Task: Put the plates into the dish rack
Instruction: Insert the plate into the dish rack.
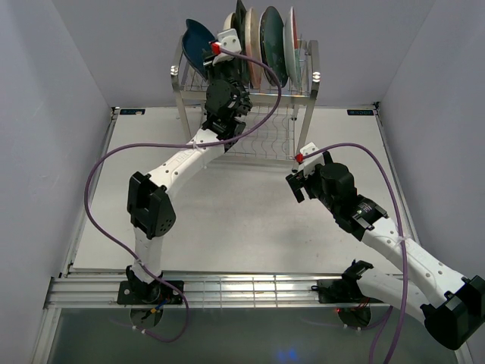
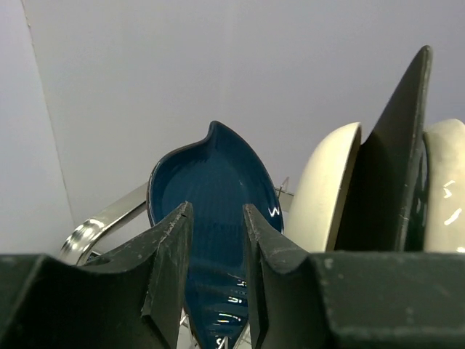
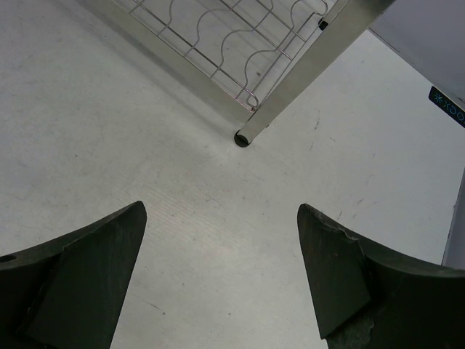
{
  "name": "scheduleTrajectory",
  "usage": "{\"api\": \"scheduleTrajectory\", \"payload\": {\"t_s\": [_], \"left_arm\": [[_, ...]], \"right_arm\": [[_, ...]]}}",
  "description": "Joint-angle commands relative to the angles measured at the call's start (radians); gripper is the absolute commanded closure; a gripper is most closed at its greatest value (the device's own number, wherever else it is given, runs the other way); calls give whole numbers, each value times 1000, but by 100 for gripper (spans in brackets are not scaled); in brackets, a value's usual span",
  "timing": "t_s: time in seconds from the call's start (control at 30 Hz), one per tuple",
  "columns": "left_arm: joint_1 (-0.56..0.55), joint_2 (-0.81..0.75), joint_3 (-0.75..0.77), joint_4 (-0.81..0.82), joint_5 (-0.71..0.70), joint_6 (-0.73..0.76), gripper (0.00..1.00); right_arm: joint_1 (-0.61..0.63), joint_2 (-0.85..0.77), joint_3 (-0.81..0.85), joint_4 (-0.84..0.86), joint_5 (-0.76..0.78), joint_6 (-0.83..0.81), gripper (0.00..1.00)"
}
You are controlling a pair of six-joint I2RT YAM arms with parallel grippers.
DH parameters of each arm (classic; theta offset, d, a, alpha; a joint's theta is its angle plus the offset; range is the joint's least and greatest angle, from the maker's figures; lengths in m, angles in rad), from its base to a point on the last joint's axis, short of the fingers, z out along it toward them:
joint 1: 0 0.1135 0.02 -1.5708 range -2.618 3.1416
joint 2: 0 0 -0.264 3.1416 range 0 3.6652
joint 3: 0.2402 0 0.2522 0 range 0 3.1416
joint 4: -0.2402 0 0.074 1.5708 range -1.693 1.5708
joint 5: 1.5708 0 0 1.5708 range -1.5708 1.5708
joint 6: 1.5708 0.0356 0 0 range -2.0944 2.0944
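Left hand [image 2: 216, 212] narrowly parted before dark blue plate [image 2: 218, 171], contact unclear, right hand [image 3: 221, 218] wide, empty, above table [image 3: 109, 131]

The leaf-shaped plate [image 2: 218, 182] is glossy dark blue with faint ribbing. The plate beside it [image 2: 327, 189] is cream, and the next plate [image 2: 392, 145] is blackish green. The rack [image 3: 312, 65] is shiny silver, the table [image 3: 145, 145] white, the cable [image 1: 88, 197] purple.

All 3 views share the dish rack [image 1: 312, 83]: overhead from behind, left wrist close to its plates [image 2: 218, 189], right wrist above its leg [image 3: 290, 91].
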Motion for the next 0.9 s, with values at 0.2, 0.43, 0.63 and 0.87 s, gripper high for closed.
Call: {"api": "scheduleTrajectory", "payload": {"t_s": [0.2, 0.43, 0.63, 0.87], "left_arm": [[-13, -135, -40, -129, 33, -156, 54], [18, -259, -14, -457, 141, -423, 43], [180, -377, -14, -768, 410, -806, 37], [292, -399, 41, -876, 576, -943, 23]], "right_arm": [[4, -20, 31, 0, -5, 6, 10], [4, -7, 33, 1, 1, 1, 10], [4, 0, 33, -2, -5, 1, 10], [4, 0, 34, -7, -14, 1, 10]]}}
